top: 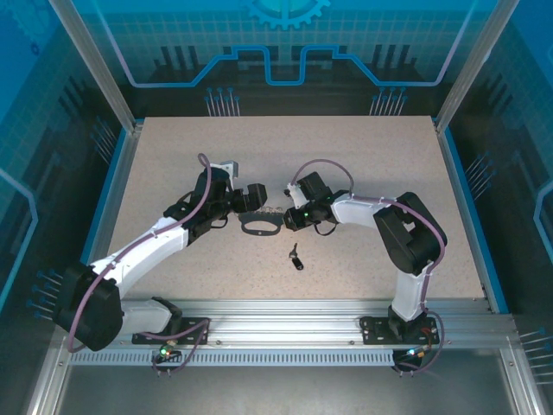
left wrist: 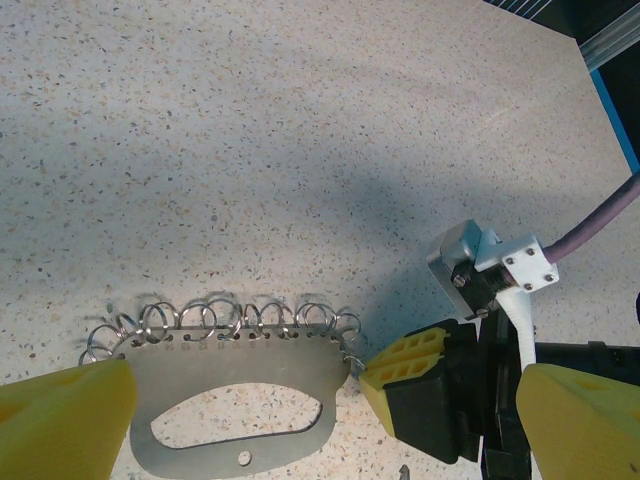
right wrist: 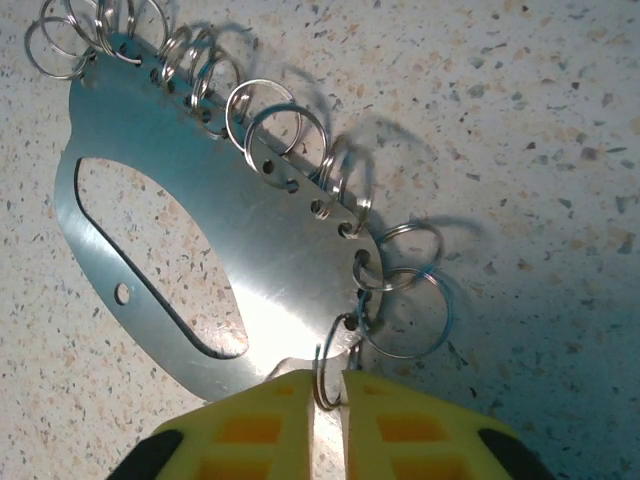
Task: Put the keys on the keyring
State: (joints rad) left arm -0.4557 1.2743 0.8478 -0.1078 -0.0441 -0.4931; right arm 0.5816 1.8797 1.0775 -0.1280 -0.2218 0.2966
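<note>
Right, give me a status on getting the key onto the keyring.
Done: nothing yet. The key lies loose on the table, apart from the keyring. In hand: the right gripper pinches one small ring at the keyring's end, while the left gripper stands open and empty, well above the table. Left: pick up the key and thread it onto a ring.

Robot lab test cell — not a home or shop. Under the left gripper (left wrist: 320,425) and right gripper (right wrist: 326,400) lies a speckled benchtop (top: 371,156). Beyond them and to either side stand blue see-thru panels (top: 285,43) printed w/ gear & circuit graphics, held in alu frame posts (top: 91,60). Behind the grippers, a slotted alu rail (top: 285,316) carries two white-and-black arms (top: 147,242) — purple cables (top: 95,290) run along them.
</note>
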